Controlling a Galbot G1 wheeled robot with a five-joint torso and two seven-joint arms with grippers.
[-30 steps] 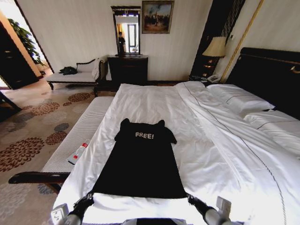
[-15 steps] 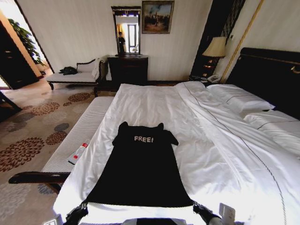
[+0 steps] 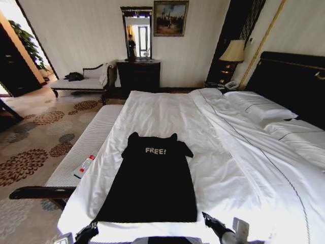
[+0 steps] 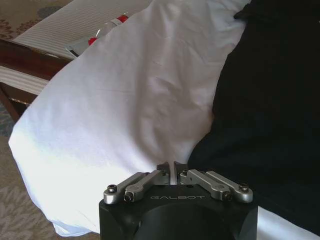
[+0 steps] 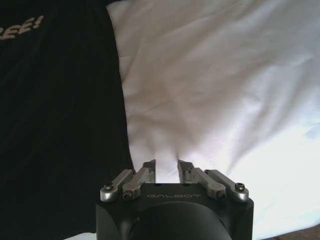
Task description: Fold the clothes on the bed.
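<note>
One black short-sleeved T-shirt point(image 3: 152, 183) lies flat on the bed point(image 3: 167, 112), chest side up, with white "FREE!" lettering near its collar end. Its collar points toward the far side of the bed and its hem runs along the near edge, close to me. The shirt sits on the white duvet toward the foot-end half of the bed, and bare white cover surrounds it on every side.

From my head camera I see my left gripper point(image 3: 87, 233) low at the near edge of the bed, just beside the shirt's left hem corner. In the left wrist view, the left gripper point(image 4: 172, 167) has its fingertips almost pressed together, with a thin slit between them and nothing pinched. It hovers over the white cover right next to the dark cloth edge.

My right gripper point(image 3: 213, 223) sits just off the right hem corner, apart from the fabric. In the right wrist view, the right gripper point(image 5: 166, 167) has its fingers slightly spread and empty, over white duvet just beside the shirt's side edge.

White pillows point(image 3: 261, 107) lie on the right against a dark headboard point(image 3: 294, 81). On the left, a pale cushioned bench point(image 3: 81, 152) runs alongside the bed, carrying a small red-and-white object point(image 3: 85, 165).
</note>
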